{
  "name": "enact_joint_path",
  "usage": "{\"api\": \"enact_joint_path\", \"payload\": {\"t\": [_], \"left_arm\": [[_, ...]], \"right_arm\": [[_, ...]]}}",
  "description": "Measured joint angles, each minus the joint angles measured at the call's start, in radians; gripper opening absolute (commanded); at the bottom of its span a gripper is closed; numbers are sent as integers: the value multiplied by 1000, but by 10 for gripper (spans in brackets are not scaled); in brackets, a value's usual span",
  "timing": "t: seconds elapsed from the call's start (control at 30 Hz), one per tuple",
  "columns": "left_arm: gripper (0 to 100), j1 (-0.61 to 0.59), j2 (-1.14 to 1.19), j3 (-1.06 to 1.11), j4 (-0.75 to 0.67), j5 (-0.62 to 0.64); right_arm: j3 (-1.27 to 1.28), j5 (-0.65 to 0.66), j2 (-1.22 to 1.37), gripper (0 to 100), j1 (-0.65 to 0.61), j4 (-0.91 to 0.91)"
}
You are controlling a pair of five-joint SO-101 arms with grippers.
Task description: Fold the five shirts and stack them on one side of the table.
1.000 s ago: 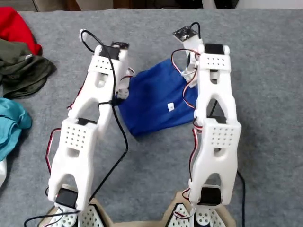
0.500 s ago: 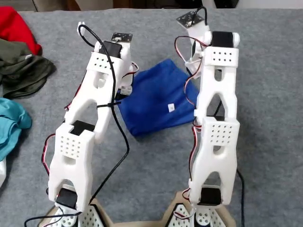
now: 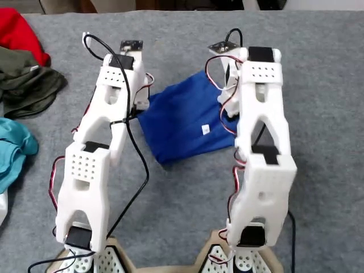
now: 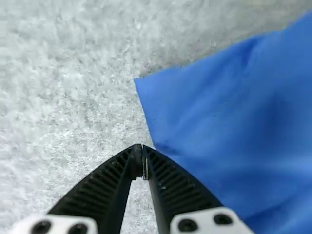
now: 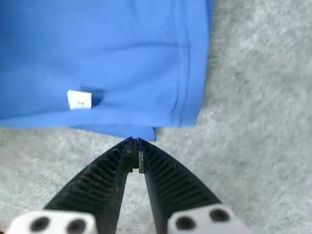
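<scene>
Flanking the folded blue shirt (image 3: 182, 122) on the table (image 3: 318, 85), the left gripper (image 4: 140, 163) and right gripper (image 5: 135, 155) have fingers pressed together on nothing, tips just beside its edges. Farther off, a teal shirt (image 3: 14, 151), a green shirt (image 3: 28, 82) and a red shirt (image 3: 20, 31) lie bunched.

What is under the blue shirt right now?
The blue shirt lies flat on the gray table cover, which shows around its edges. Anything directly beneath is hidden by the cloth.
</scene>
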Motion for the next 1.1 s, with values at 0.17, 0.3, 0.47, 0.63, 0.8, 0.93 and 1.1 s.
{"api": "enact_joint_path", "payload": {"t": [0.17,0.3,0.47,0.63,0.8,0.93,1.1], "left_arm": [[19,3,18,-6,0,-2],[19,3,18,-21,18,-2],[19,3,18,-81,97,-2],[19,3,18,-143,163,-3],[19,3,14,-155,195,-3],[19,-11,-86,-77,195,-2],[19,-8,-299,149,195,-3]], "right_arm": [[290,2,-198,5,2,-124],[559,28,-393,6,2,-250],[888,28,-641,6,2,-482],[1051,-6,-779,7,2,-654],[1059,-101,-795,7,9,-608],[1056,-192,-795,7,51,-512],[1056,-209,-795,7,52,-514]]}}
